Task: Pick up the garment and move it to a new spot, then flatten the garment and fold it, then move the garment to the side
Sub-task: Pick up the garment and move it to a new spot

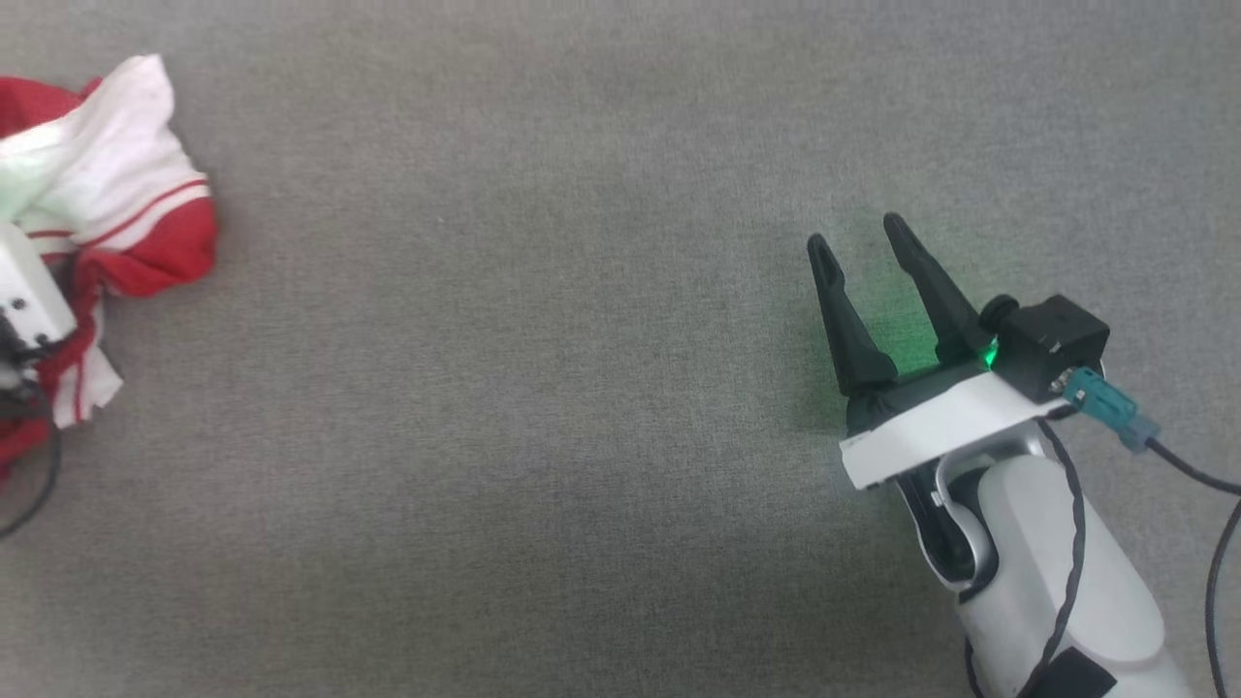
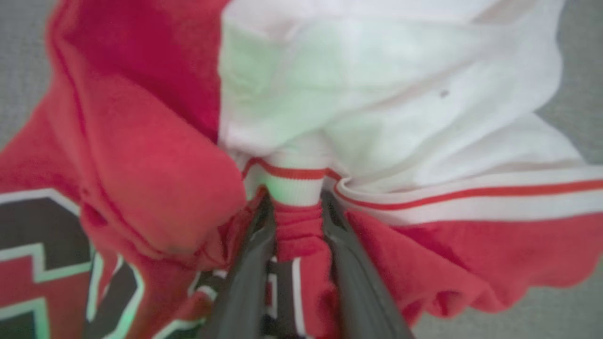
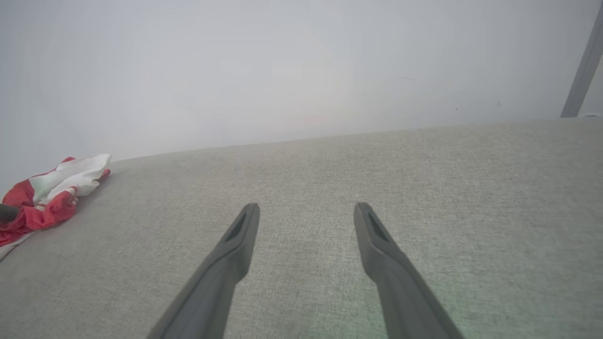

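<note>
The garment (image 1: 116, 194) lies crumpled at the far left of the grey surface, red with a white sleeve and red-white striped trim. In the left wrist view the garment (image 2: 400, 94) is close up, with black white-outlined lettering at the lower left. My left gripper (image 2: 296, 197) is shut on a bunched fold of red cloth and striped trim. Its white housing (image 1: 24, 301) sits on the heap at the frame's edge. My right gripper (image 1: 855, 233) hovers open over bare surface far to the right, nothing between its fingers. The right wrist view shows the right gripper (image 3: 306, 207) and the garment (image 3: 47, 193) at the far left.
A grey woven surface (image 1: 543, 388) spreads wide between the two arms. A pale wall (image 3: 301, 70) rises behind its far edge, with a grey post (image 3: 582, 66) at the right. Dark cables (image 1: 1212, 543) trail from the right wrist.
</note>
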`<state>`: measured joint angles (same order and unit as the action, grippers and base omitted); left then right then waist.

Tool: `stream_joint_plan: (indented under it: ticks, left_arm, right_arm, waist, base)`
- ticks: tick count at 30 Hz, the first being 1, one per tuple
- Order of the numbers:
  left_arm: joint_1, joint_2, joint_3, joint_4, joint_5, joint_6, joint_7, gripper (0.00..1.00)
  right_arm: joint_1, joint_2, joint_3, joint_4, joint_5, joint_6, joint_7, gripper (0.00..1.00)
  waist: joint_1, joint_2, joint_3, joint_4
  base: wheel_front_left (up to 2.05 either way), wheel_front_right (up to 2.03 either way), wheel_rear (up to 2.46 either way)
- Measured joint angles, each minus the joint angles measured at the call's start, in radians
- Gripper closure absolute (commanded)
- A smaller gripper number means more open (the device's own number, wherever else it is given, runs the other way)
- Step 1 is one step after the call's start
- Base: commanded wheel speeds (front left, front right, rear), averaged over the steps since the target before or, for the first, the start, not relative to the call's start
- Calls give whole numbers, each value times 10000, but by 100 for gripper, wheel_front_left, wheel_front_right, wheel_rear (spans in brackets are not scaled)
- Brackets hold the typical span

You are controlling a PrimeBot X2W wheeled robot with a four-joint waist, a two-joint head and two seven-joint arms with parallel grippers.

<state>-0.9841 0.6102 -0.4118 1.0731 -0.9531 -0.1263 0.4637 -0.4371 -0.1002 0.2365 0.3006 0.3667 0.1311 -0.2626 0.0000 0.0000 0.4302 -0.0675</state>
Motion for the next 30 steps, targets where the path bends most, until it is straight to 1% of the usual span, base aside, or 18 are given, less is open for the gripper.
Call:
stream_joint_plan:
  ticks: [7,13,14,18,19,20,26,30]
  left_arm:
    - [492,-518,-502,-1022,-462,-31,-435,100]
    - [686,-362,-853,-2286,-949,-31,-734,100]
    - [686,-362,-853,-2286,-949,-31,-734,100]
    - [872,-194,-1271,-3432,-1145,-31,-775,100]
    - [919,-140,-1450,-4121,-1290,-31,-663,100]
    - [919,-140,-1450,-4121,-1290,-31,-663,100]
    - [956,-150,-2088,-6234,-1651,-31,33,100]
    - [712,-483,-2426,-7336,-1875,-31,667,100]
  right_arm:
    - [482,25,-140,194,56,0,0,0]
    - [900,65,-236,244,136,0,0,0]
    - [900,65,-236,244,136,0,0,0]
    - [1150,90,-322,224,196,0,0,0]
    - [1227,132,-391,184,211,0,0,0]
    - [1227,132,-391,184,211,0,0,0]
    - [1356,253,-568,44,291,0,0,0]
    - [1454,359,-731,-33,374,0,2,0]
  waist:
    - [0,0,-788,186]
    - [0,0,-1567,363]
    - [0,0,-1567,363]
    - [0,0,-1989,378]
    - [0,0,-2113,312]
    - [0,0,-2113,312]
    - [0,0,-2170,-132]
    - [0,0,-2119,-561]
  base:
    - [0,0,0]
    - [0,0,0]
    - [0,0,0]
    - [0,0,0]
    - [0,0,0]
    - [0,0,0]
    - [0,0,0]
    - [0,0,0]
